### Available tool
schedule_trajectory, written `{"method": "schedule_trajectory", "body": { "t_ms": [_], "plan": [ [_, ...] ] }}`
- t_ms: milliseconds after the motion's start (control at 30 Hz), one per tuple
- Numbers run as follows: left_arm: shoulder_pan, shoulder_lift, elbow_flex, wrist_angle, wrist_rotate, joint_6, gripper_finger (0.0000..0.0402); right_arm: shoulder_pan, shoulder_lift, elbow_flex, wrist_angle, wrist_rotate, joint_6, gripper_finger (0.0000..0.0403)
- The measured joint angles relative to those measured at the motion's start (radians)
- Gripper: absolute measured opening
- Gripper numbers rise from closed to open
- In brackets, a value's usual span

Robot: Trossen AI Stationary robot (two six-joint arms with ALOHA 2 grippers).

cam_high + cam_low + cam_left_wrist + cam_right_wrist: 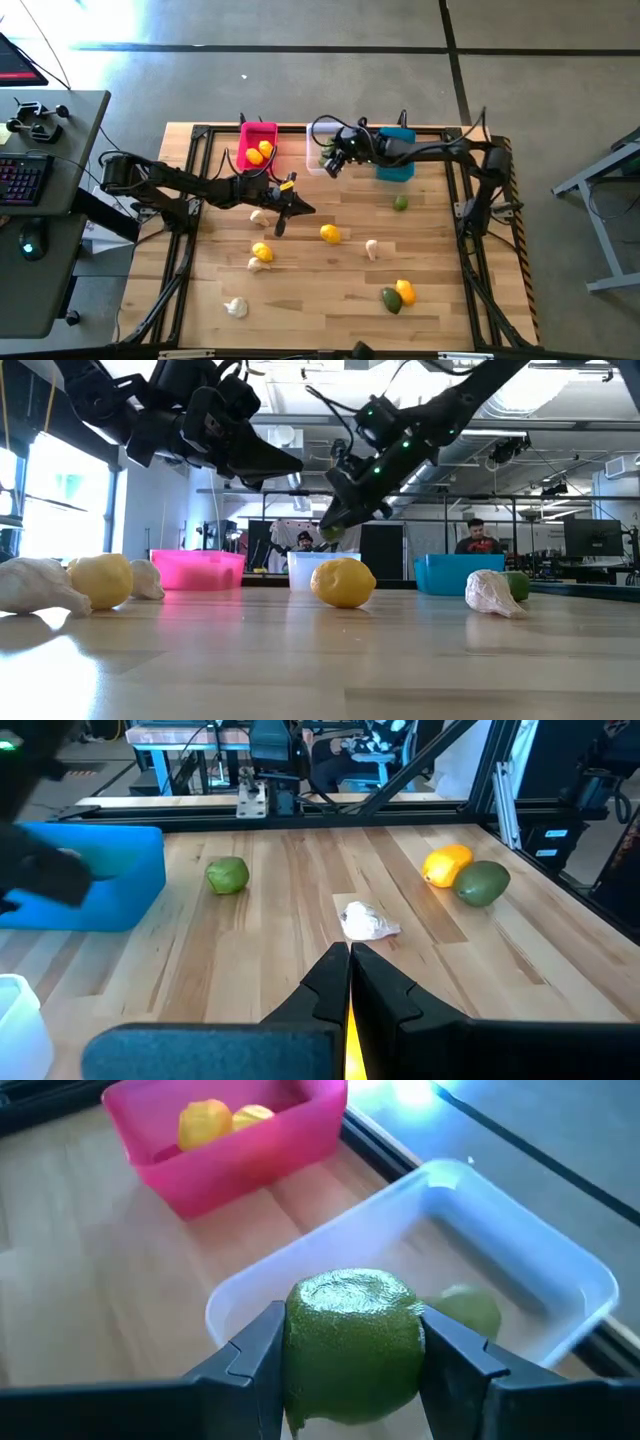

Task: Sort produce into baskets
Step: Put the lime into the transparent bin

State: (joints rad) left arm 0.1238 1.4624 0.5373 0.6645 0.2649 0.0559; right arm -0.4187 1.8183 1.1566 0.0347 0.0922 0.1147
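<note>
- Bench (330,300): wooden slats, carrying all bins and loose produce.
- Left claw (290,205): closed on nothing, near bench centre.
- Right claw (350,1370): gripping a lime (352,1342), positioned above the white bin (520,1270), which already contains a second lime (470,1312).
- Pink bin (257,147): at 11 o'clock from bench centre, holding two lemons (258,152).
- Teal bin (397,160): at 1 o'clock, just beside the white bin.
- Loose lemons: one at centre (329,234), one at 8 o'clock (262,251).
- Garlic (372,248): at 4 o'clock from centre; another (236,307) at 7 o'clock.
</note>
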Motion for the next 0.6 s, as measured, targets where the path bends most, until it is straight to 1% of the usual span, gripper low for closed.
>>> {"method": "schedule_trajectory", "body": {
  "t_ms": [133,333,500,600],
  "plan": [
    [0.000,0.000,0.000,-0.017,0.000,-0.003,0.0000,-0.028,0.061,0.043,-0.008,-0.051,0.000,0.0156],
    [-0.001,0.000,0.000,-0.083,0.001,-0.019,0.0000,-0.046,0.135,0.105,-0.009,-0.087,0.007,0.0157],
    [-0.001,0.000,0.000,-0.076,0.001,-0.019,0.0000,-0.046,0.190,0.182,-0.005,-0.086,0.026,0.0157],
    [-0.001,-0.003,0.000,-0.079,0.001,-0.019,0.0000,-0.046,0.241,0.223,-0.036,-0.086,0.042,0.0157]
  ]
}}
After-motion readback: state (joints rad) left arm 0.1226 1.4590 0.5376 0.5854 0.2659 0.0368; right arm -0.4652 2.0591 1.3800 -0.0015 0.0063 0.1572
